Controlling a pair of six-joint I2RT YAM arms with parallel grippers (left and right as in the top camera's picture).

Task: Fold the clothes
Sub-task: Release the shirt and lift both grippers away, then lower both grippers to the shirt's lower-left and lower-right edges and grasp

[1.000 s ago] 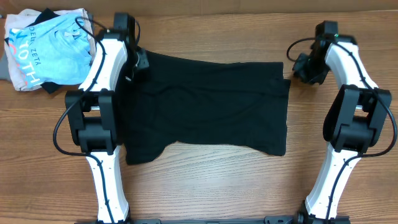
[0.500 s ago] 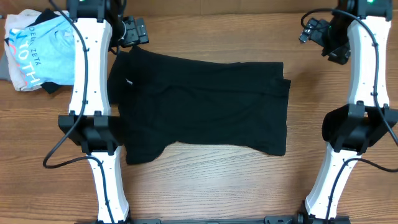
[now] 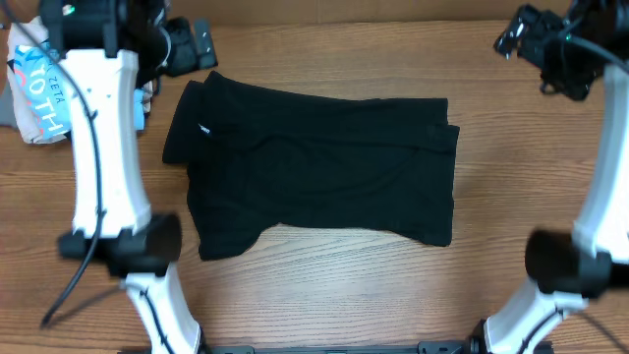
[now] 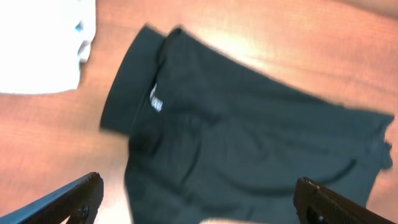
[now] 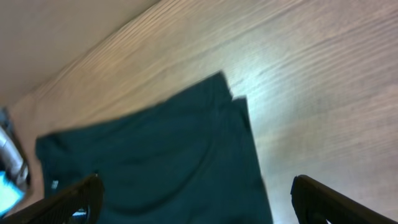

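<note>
T-shirt, black and short-sleeved, lies flat on the table, below and between my 2 grippers, and neither touches it. My left gripper hangs high over the sleeve end. Its fingers are spread wide with nothing between them, and the white logo mark sits ahead of the jaws, a little to their left. My right gripper is likewise wide apart and empty above the opposite end, whose stepped corner lies ahead of the jaws, next to bare wood. I judge this a pause between folds: 1 long edge looks already turned in, and the next grasp is not yet begun. To do it well, I should bring both jaws down together, each straddling the cloth's edge near its end. Then I should pinch all layers at once and carry them level so the crease runs straight. The light blue shirt lies off to the left jaws' left, and I should keep clear of it.
</note>
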